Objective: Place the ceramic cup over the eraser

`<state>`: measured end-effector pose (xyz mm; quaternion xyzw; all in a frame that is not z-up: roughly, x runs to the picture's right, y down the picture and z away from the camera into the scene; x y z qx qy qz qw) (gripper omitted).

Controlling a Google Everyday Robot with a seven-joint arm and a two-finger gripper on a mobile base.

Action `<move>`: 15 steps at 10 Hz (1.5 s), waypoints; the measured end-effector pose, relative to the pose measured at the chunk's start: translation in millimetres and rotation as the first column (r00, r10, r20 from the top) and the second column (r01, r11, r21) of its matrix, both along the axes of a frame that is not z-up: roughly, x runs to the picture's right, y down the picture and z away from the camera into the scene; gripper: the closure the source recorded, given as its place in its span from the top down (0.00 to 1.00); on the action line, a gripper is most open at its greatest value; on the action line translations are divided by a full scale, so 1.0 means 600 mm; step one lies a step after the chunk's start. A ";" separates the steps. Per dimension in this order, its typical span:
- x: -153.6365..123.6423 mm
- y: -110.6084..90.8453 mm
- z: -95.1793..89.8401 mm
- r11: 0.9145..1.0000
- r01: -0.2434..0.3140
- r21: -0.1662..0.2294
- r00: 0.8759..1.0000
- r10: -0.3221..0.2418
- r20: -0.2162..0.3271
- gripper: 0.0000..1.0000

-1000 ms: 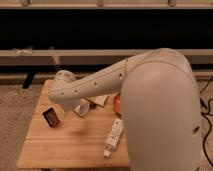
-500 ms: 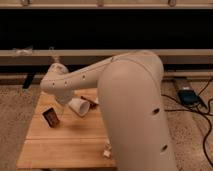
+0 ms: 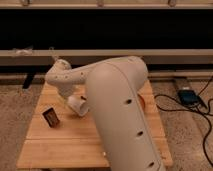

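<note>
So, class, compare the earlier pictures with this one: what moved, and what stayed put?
The arm swung left across the table and now hides the white tube that showed earlier. Its wrist sank slightly, down and to the left. The gripper is just above and left of the cup. Nothing was visibly grasped or released. The cup and eraser stayed where they were.
</note>
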<state>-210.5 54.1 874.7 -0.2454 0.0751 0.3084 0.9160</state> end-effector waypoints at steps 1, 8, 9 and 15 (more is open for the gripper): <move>-0.007 -0.008 0.027 1.000 0.000 -0.011 1.000 0.000 -0.001 0.80; -0.007 -0.002 0.079 0.991 0.084 -0.104 0.990 -0.095 -0.107 0.80; -0.007 0.003 0.081 0.989 0.092 -0.114 0.987 -0.105 -0.118 0.80; 0.010 0.023 0.101 0.984 0.061 -0.167 0.979 -0.092 -0.182 0.50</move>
